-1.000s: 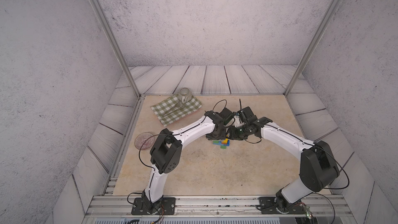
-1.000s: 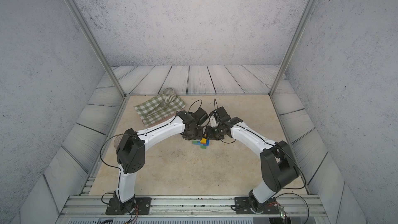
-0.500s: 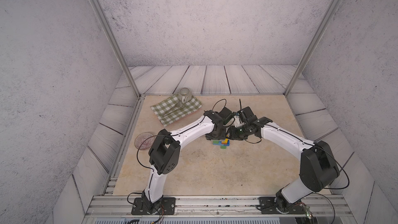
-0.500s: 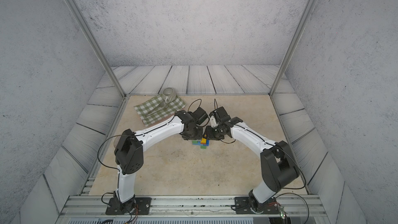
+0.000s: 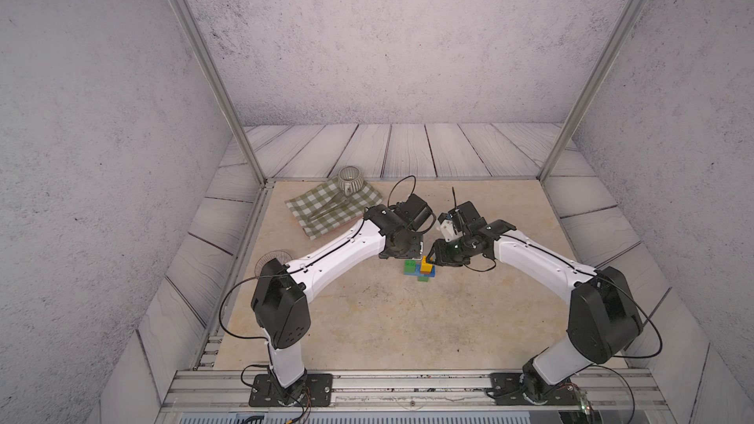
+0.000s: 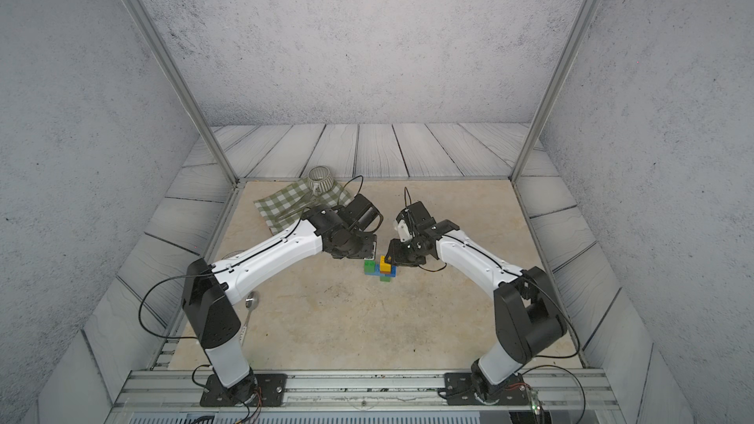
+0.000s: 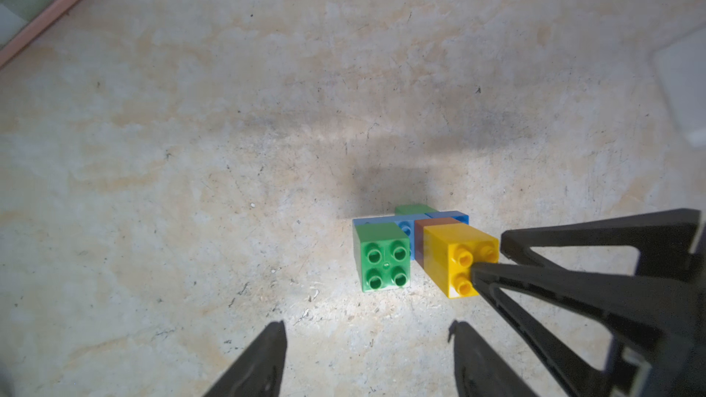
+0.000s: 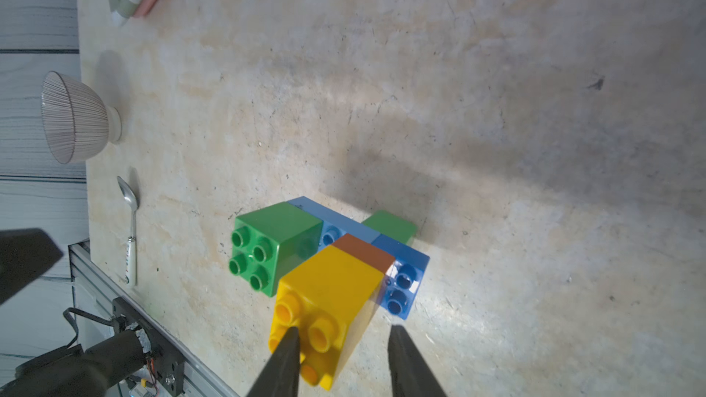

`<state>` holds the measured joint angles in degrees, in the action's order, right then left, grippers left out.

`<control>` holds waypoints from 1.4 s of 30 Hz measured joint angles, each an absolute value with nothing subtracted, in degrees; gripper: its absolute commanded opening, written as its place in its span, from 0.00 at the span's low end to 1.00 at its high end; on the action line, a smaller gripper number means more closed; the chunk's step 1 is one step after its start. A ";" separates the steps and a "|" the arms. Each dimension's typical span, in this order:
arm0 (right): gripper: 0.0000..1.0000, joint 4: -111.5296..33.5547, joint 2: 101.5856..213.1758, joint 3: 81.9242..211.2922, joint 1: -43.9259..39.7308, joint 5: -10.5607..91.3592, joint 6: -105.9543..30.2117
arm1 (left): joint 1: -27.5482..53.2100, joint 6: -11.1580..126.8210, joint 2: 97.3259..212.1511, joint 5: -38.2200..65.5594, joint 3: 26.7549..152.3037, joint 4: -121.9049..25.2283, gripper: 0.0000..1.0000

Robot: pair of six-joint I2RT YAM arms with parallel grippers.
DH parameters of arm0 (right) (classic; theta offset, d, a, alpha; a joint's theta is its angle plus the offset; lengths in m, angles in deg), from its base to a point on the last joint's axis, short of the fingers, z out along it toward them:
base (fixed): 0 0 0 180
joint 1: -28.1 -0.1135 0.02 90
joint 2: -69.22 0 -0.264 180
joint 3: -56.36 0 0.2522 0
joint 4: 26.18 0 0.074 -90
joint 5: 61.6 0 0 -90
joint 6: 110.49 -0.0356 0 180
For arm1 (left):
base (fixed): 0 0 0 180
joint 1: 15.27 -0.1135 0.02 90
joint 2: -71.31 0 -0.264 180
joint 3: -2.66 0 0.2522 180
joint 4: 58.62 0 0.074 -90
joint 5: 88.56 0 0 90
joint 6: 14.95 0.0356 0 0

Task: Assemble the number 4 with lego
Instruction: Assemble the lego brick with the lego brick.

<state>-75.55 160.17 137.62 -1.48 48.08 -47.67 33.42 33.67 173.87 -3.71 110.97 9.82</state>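
Over the surface (image 5: 367, 320), your left claw (image 7: 367, 324) hangs wide apart and empty, well above the green brick (image 7: 384, 257). Your right claw (image 8: 344, 327) is partly closed, its tips against the studded end of the yellow brick (image 8: 328, 280). Whether it grips or only presses, you cannot tell. The number 4 (image 5: 420, 269) stands upright mid-surface between both claws. Expect it to be light, rigid and slick-sided, with press-fit joints that could pop. Take it across flat walls, never by the studs.
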 measured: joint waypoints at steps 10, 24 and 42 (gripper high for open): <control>0.42 -81.63 163.15 142.67 -1.48 47.69 -47.69 | 32.43 33.64 173.59 -3.71 107.01 8.68 0.74; 0.47 -84.87 164.26 146.21 -1.48 48.26 -47.95 | 31.17 33.64 170.55 -3.68 104.98 7.52 0.75; 0.51 -85.32 164.02 148.97 -2.11 49.63 -45.55 | 30.21 33.47 165.52 -3.71 99.65 6.34 0.76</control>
